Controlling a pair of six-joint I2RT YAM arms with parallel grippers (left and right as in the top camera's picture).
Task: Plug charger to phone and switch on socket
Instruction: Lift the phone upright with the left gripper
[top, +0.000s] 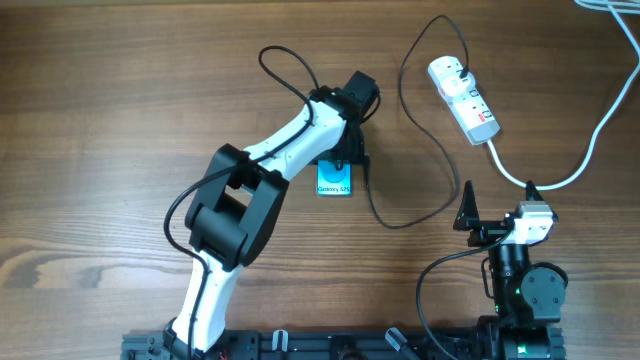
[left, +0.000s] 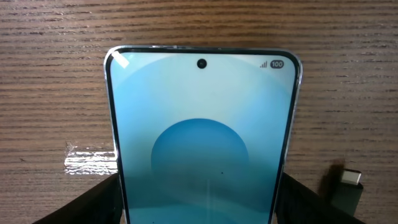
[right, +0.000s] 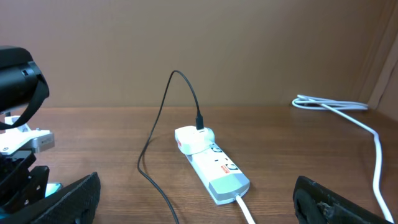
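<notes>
The phone (top: 334, 182) lies flat on the table with its cyan screen up, mostly hidden under my left gripper (top: 341, 160). In the left wrist view the phone (left: 202, 143) fills the middle, and my left gripper (left: 200, 202) is shut on it, a black finger (left: 93, 202) pressing each long edge. The charger cable (top: 405, 110) runs from a white adapter (right: 194, 138) plugged into the socket (top: 463, 98) down past the phone. Its metal-tipped connector (left: 350, 180) rests on the wood to the phone's right. My right gripper (top: 498, 200) hovers open near the socket (right: 211, 163), holding nothing.
The socket's thick white cord (top: 600, 120) curves off to the table's right edge and upper right corner. A loop of black arm cable (top: 285, 65) arches above the left arm. A patch of glare shines on the wood left of the phone.
</notes>
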